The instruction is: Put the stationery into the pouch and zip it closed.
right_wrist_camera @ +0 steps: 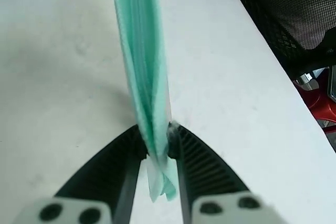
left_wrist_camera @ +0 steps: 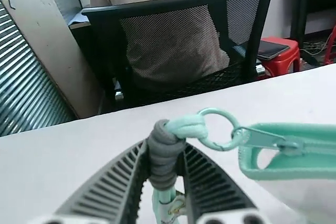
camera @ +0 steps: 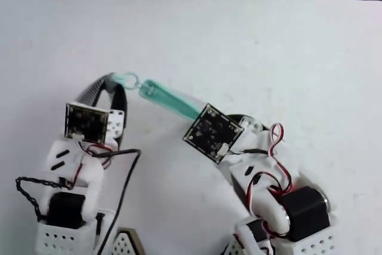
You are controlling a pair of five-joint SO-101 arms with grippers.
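Ribbed jaws of the left gripper (left_wrist_camera: 164,150) pinch the grey cord (left_wrist_camera: 160,167) tied to the ring (left_wrist_camera: 218,129) of the zip puller (left_wrist_camera: 265,139); the right gripper (right_wrist_camera: 157,137) has its jaws pressed on the other end of the mint pouch (right_wrist_camera: 139,51), which is stretched between them over the tabletop (camera: 268,40); the pull should probably go straight along the zip, with the right side holding firm, so the fabric does not fold.

Legible text, labels, numbers, signs: none in any view. Wrist camera boards (camera: 213,132): any markings are too small to read. Mint pouch (right_wrist_camera: 140,66), zipper pull cord (left_wrist_camera: 164,153) and white table (camera: 239,40): no readable print.
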